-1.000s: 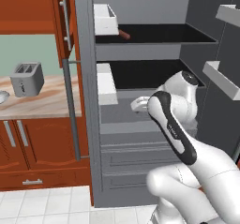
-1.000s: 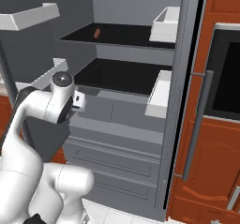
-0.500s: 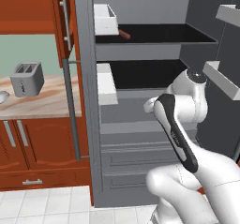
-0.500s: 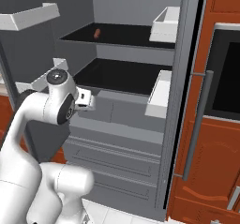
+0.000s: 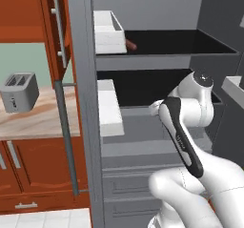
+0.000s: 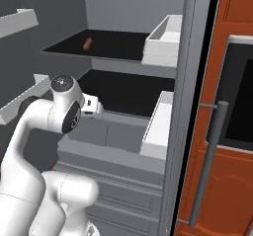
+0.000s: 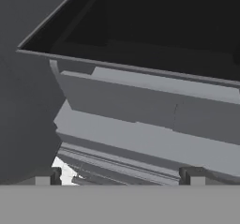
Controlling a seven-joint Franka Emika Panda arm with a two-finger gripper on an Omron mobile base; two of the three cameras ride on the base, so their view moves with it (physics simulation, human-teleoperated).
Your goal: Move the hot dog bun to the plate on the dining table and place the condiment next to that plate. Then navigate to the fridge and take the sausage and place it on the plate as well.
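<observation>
My fingers [image 7: 119,175] are spread wide, holding nothing, in front of the open fridge [image 6: 123,62]. The sausage [image 6: 87,44] lies on the top shelf.

Arm [image 5: 190,127] glossy white, rounded bulbous segments. Long black curved strip along forearm [image 5: 183,141], faint lettering on it, unreadable. Round dark grey cap with small centre dot on joint [image 6: 62,83]. Small white boxy block, dark spot on face, beside wrist [image 6: 91,106]. Fingertips [image 7: 190,176] dark grey, squarish.
</observation>
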